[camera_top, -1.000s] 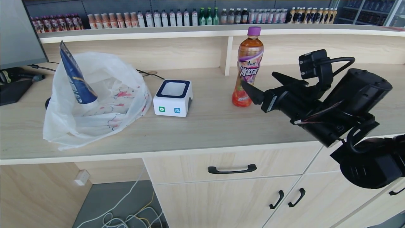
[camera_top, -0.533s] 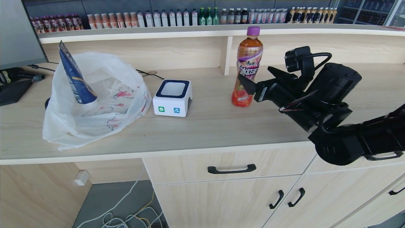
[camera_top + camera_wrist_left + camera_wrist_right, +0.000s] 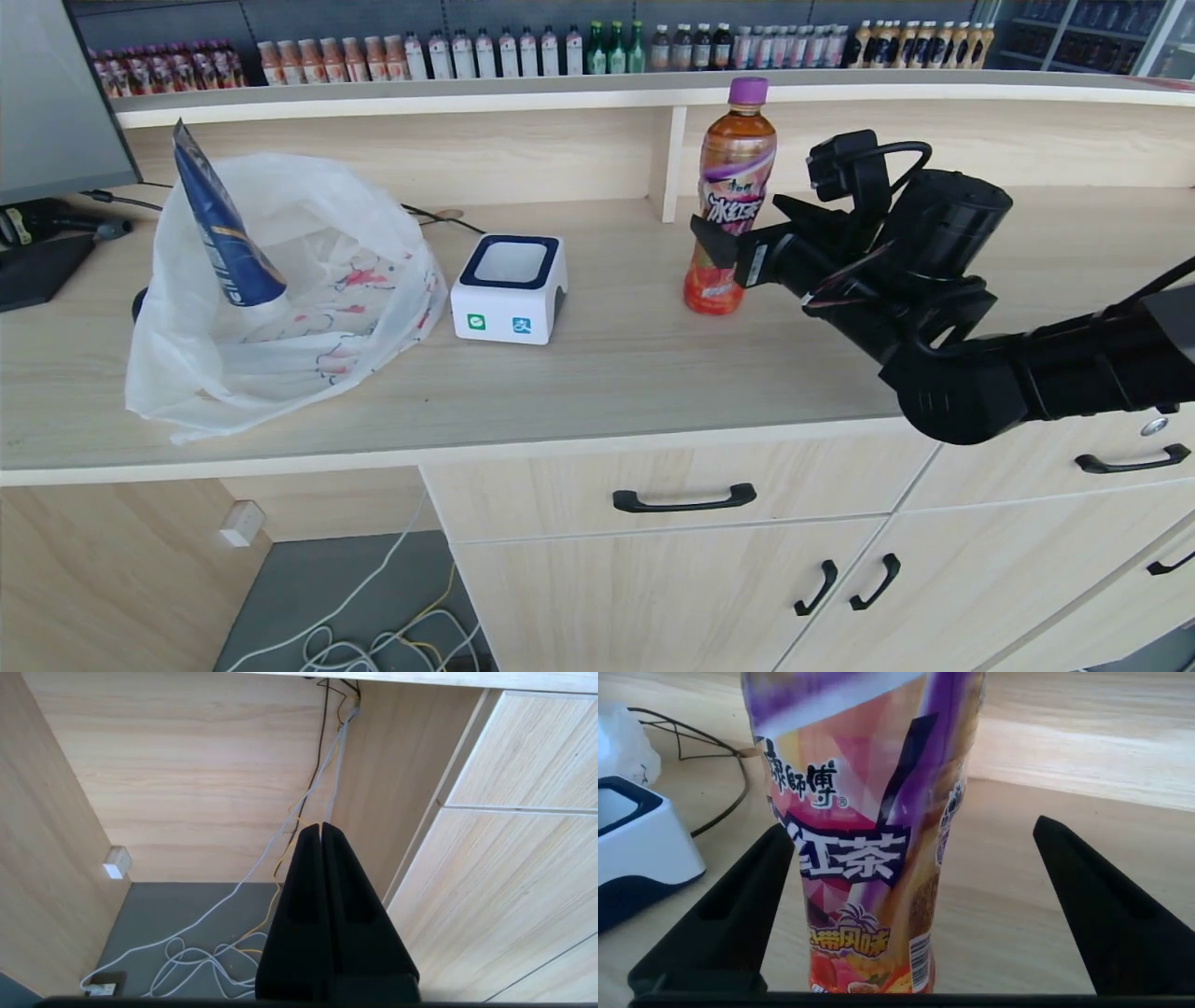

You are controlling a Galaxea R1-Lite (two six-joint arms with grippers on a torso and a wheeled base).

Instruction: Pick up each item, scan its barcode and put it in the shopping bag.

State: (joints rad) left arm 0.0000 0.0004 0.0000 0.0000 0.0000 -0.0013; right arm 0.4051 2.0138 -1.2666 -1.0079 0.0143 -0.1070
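One counter (image 3: 607, 373): pale wood, with a raised ledge behind it; the bag, scanner and bottle are all borne on it.
Back shelf (image 3: 597, 47): a long row of drinks is seen beyond the ledge.
Shopping bag (image 3: 187, 373): thin white plastic with red print, slumped open at the robot's left end of the counter.
Right gripper (image 3: 738, 215): held level at the bottle's mid-height, jaws spread wide with the bottle between them. In the head view the near finger is laid across the label, so the gap cannot be judged there.
Bottle (image 3: 733, 201): upright at the right of the counter, just before the ledge's divider. Amber drink, purple cap, pink-and-purple label.
Right wrist view: the bottle (image 3: 868, 831) is shown close between both fingers of the right gripper (image 3: 912, 826). Open counter is visible between it and one finger; the other finger lies just beside it, contact not clear.
Scanner (image 3: 512, 289): a white box with a dark-framed window on top, set between bag and bottle, apart from both.
Blue packet (image 3: 224, 233): stood tilted inside the bag, its tip above the rim.
Left gripper (image 3: 322, 835): fingers pressed together — nothing held — below the countertop, before a wooden panel.
Cables (image 3: 215, 952): loose on the grey floor beneath it.
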